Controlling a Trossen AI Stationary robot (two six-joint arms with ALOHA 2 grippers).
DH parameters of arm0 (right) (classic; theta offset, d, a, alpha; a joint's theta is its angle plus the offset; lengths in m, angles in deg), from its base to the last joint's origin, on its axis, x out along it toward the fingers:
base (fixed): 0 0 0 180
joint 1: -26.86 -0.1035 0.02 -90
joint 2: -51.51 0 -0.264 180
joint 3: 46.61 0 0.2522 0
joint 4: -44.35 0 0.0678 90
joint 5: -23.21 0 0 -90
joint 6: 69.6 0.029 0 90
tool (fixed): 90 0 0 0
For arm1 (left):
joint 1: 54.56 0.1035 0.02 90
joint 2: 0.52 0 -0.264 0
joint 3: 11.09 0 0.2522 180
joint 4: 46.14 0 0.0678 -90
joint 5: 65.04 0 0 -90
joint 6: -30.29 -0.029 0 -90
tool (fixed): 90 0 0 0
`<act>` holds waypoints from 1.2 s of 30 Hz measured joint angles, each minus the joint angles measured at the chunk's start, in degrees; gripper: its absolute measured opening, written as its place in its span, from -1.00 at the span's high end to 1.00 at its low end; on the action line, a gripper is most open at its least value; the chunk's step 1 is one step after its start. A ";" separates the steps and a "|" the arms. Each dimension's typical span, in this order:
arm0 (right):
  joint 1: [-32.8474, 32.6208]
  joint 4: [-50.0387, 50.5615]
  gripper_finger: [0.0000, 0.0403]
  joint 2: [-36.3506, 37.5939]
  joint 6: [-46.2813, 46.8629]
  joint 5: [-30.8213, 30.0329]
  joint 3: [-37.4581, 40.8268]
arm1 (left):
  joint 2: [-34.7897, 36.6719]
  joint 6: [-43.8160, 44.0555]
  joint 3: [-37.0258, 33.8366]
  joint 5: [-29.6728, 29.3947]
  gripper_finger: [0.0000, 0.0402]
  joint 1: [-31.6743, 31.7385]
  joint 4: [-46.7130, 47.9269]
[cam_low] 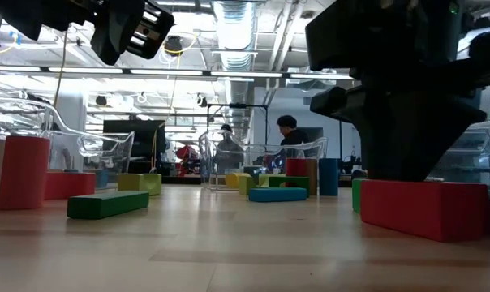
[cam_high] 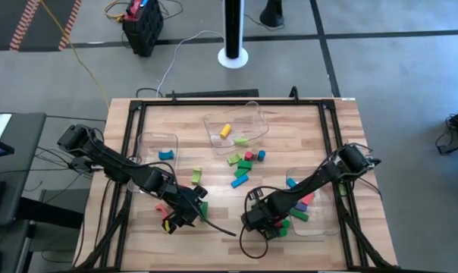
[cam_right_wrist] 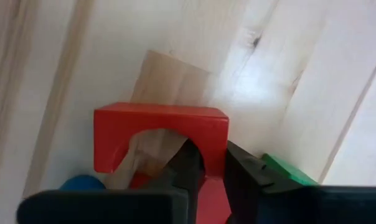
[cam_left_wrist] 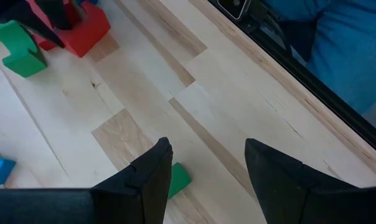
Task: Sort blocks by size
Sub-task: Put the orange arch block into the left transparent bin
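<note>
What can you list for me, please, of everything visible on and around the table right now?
clear bins: three, transparent; far centre, left, right.
loose blocks: about a dozen; green, blue, red, yellow; mid-table and near both grippers.
binned blocks: several, mixed colours, inside the bins.
red arch: one, beside the right bin.
table: one, light wood.
person: at least one, in the room behind.
left gripper: open, over bare table.
right gripper: shut on the red arch's leg.
</note>
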 joint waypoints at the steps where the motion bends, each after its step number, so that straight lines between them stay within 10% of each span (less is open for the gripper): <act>1: 0.23 -0.02 0.61 0.02 0.02 0.07 0.00 | 0.00 0.06 0.00 0.00 0.02 0.00 0.00; 19: 1.97 0.15 0.67 5.82 7.55 -1.08 0.07 | 0.00 -0.50 0.00 -5.51 0.02 0.02 -2.71; 36: 3.99 -7.95 0.67 17.85 10.27 -3.17 0.04 | 0.00 -20.40 0.00 -28.71 0.02 -2.14 -19.29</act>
